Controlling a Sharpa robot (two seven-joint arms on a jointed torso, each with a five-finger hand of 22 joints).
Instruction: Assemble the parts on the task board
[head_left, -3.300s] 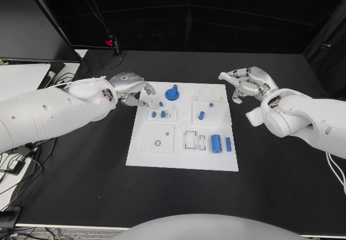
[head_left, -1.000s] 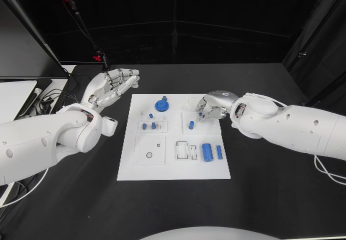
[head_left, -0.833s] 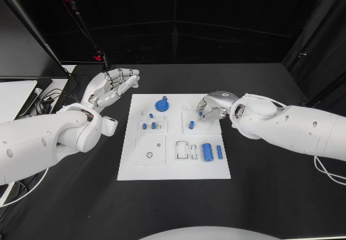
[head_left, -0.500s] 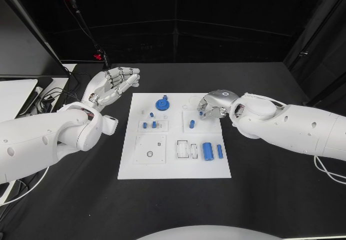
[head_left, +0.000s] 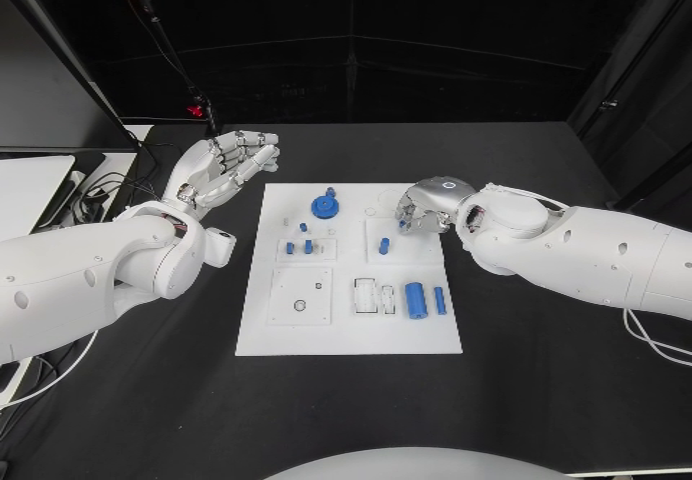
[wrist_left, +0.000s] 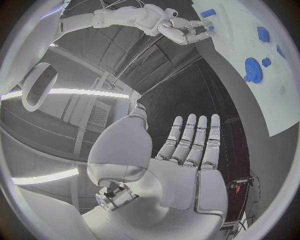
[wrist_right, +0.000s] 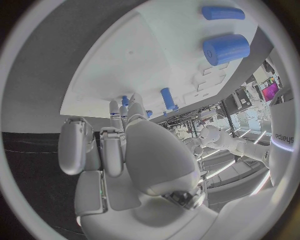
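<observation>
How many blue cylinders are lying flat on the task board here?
2. The thick blue cylinder and the thin blue cylinder lie side by side at the task board's near right. The right robot hand covers some of the board, so more may be hidden.

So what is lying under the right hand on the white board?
The right hand hangs over the task board; beside its fingers stands a small blue peg. The board surface directly beneath the hand is covered.

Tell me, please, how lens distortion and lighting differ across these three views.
Head view: straight edges, the white task board evenly lit on the dark table. Left wrist view: strong fisheye, the board's edge bends at the upper right. Right wrist view: the same bending, the right hand in grey shade.
</observation>
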